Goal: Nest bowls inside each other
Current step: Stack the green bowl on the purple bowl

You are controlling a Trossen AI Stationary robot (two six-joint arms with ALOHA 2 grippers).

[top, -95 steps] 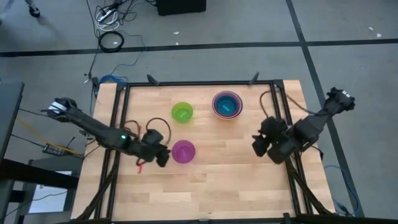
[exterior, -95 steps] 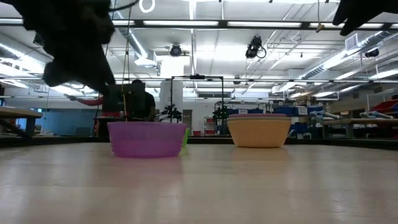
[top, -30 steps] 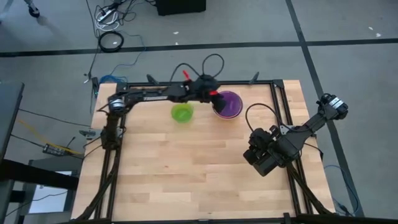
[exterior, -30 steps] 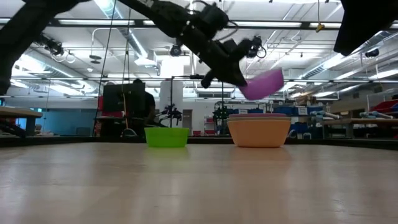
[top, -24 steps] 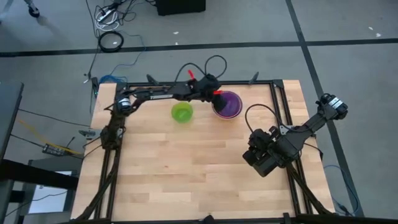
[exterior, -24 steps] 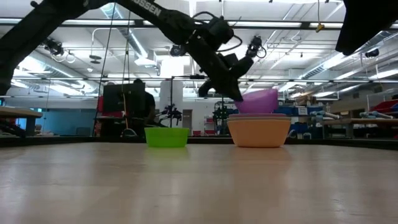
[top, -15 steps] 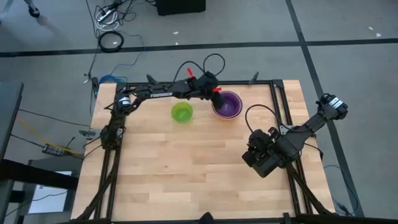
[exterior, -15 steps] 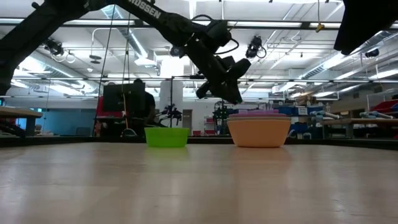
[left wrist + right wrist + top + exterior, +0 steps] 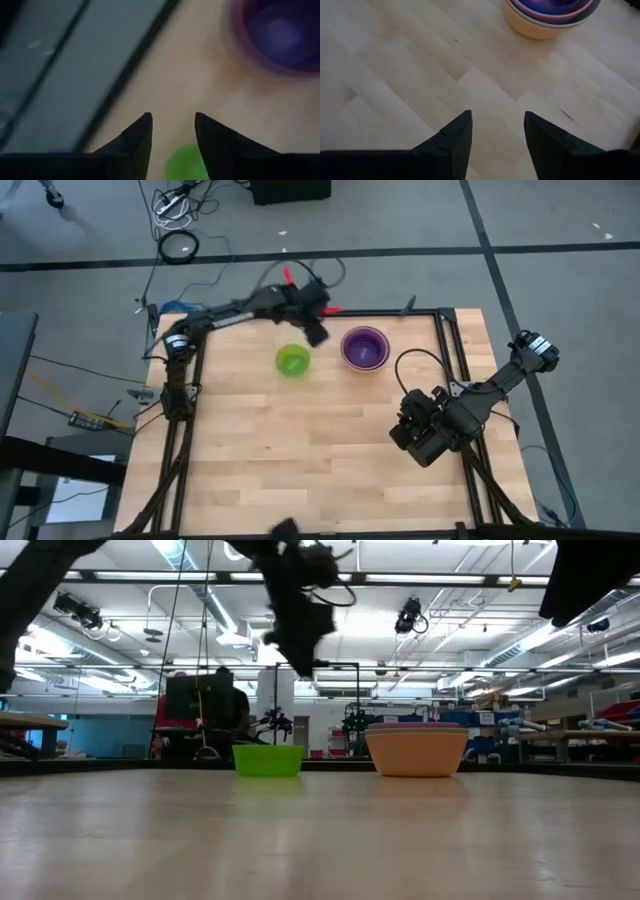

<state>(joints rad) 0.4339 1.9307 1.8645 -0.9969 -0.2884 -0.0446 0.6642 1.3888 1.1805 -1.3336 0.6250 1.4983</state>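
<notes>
A stack of nested bowls [image 9: 363,348] stands near the table's far edge, right of the middle. Its outermost bowl is orange [image 9: 416,754], a pink rim [image 9: 580,16] shows inside it, and a purple bowl [image 9: 280,27] sits uppermost. A lime green bowl [image 9: 293,361] stands alone on its base to the left of the stack. My left gripper [image 9: 172,117] hovers open and holds nothing, above the far edge between the green bowl and the stack [image 9: 316,330]. My right gripper [image 9: 495,116] waits open above the table's right side [image 9: 413,440].
Bare wood fills the near half of the table [image 9: 300,470]. A black frame rail [image 9: 320,313] runs along the far edge just beyond the bowls. Cables lie on the floor [image 9: 180,245] behind the table.
My left gripper has lowered the tilted purple bowl into the stack and let go of it; the bowl now sits level in the stack. The gripper has then risen, tipped further downward and swung toward the table's left, over the far edge near the green bowl.
</notes>
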